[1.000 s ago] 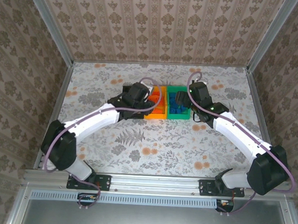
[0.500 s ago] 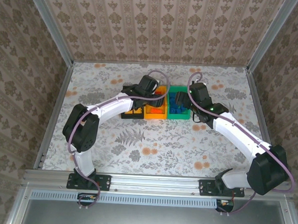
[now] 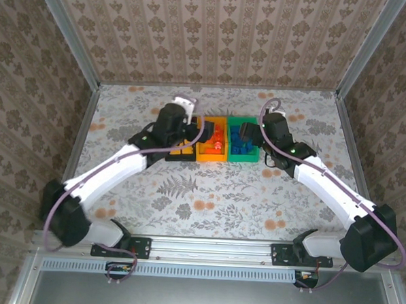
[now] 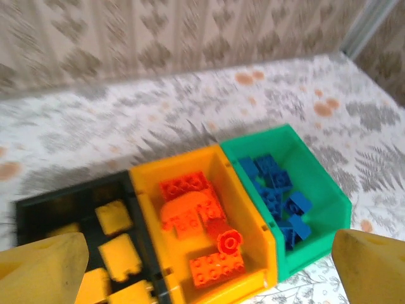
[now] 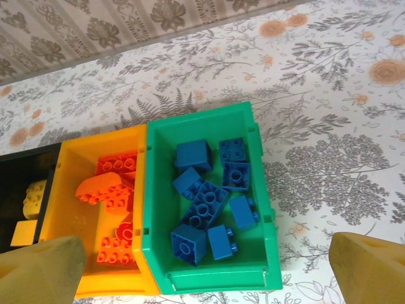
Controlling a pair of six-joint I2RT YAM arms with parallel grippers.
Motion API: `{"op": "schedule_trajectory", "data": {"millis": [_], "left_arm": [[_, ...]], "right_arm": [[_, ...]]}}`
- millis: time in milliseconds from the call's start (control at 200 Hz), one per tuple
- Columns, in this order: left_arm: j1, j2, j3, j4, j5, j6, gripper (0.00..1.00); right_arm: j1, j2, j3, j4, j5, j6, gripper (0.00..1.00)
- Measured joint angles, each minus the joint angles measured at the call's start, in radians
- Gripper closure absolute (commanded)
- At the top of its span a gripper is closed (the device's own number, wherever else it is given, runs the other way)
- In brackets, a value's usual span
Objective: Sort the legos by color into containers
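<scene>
From the top view I have the three joined bins in a row just above the middle of the frame, on the flowered table (image 3: pixel 207 193). The black bin (image 4: pixel 69 193) is on the left, the yellow-orange bin (image 4: pixel 144 215) is in the middle and the green bin (image 5: pixel 202 123) is on the right, and their walls touch.

The sorting looks done from here. The blue bricks (image 5: pixel 205 202) lie heaped in the green bin, the red-orange bricks (image 4: pixel 190 215) sit in the yellow-orange bin, and the yellow bricks (image 4: pixel 117 253) are in the black bin. I see no loose brick on the table around the bins.

My left gripper (image 4: pixel 205 263) hangs above the left part of the row. In its wrist view the yellow fingertips (image 4: pixel 38 266) sit in the two bottom corners, so the jaws are spread wide with nothing between them.

My right gripper (image 5: pixel 205 266) hangs above the right end of the row, over the green bin. Its fingertips (image 5: pixel 370 263) are likewise out in the two bottom corners, spread wide and holding nothing.

Neither gripper touches a bin or a brick; both are well above the rims
</scene>
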Motion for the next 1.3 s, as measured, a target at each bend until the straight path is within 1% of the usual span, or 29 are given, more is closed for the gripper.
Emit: {"op": "schedule_trajectory", "data": {"millis": [110, 190, 270, 345, 475, 555, 625, 770, 860, 945, 1050, 1150, 1220, 1300], "left_arm": [[0.026, -0.183, -0.140, 0.069, -0.122, 0.031, 0.00], [0.105, -0.269, -0.228, 0.134, -0.191, 0.075, 0.00], [0.190, -0.301, -0.304, 0.200, -0.249, 0.138, 0.00], [0.283, -0.279, -0.334, 0.215, -0.284, 0.189, 0.00], [0.476, -0.143, -0.327, 0.202, -0.296, 0.211, 0.00], [0.545, -0.048, -0.329, 0.210, -0.296, 0.231, 0.00], [0.558, 0.016, -0.347, 0.244, -0.296, 0.251, 0.00], [0.570, 0.082, -0.486, 0.426, -0.263, 0.301, 0.00], [0.601, 0.104, -0.529, 0.486, -0.215, 0.311, 0.00], [0.629, 0.136, -0.578, 0.630, -0.185, 0.319, 0.00], [0.631, 0.209, -0.666, 0.829, -0.139, 0.327, 0.00], [0.652, 0.251, -0.695, 0.871, -0.084, 0.326, 0.00], [0.670, 0.251, -0.695, 0.901, -0.064, 0.326, 0.00], [0.670, 0.249, -0.695, 0.940, -0.065, 0.324, 0.00]], "right_arm": [[0.000, 0.000, -0.014, -0.018, 0.057, 0.027, 0.00], [0.000, -0.001, -0.032, -0.027, 0.093, 0.045, 0.00], [-0.002, -0.001, -0.047, -0.026, 0.111, 0.048, 0.00], [-0.006, -0.001, -0.053, -0.025, 0.121, 0.048, 0.00], [-0.028, 0.000, -0.055, -0.008, 0.115, 0.047, 0.00], [-0.046, 0.006, -0.055, 0.003, 0.108, 0.047, 0.00], [-0.061, 0.013, -0.056, 0.009, 0.101, 0.043, 0.00], [-0.093, 0.003, -0.111, 0.098, 0.092, 0.006, 0.00], [-0.127, -0.041, -0.186, 0.160, 0.096, -0.037, 0.00], [-0.179, -0.098, -0.245, 0.211, 0.109, -0.089, 0.00], [-0.257, -0.161, -0.327, 0.357, 0.126, -0.202, 0.00], [-0.324, -0.182, -0.439, 0.515, 0.128, -0.305, 0.00], [-0.362, -0.151, -0.514, 0.611, 0.126, -0.354, 0.00], [-0.388, -0.060, -0.571, 0.717, 0.103, -0.389, 0.00]]}}
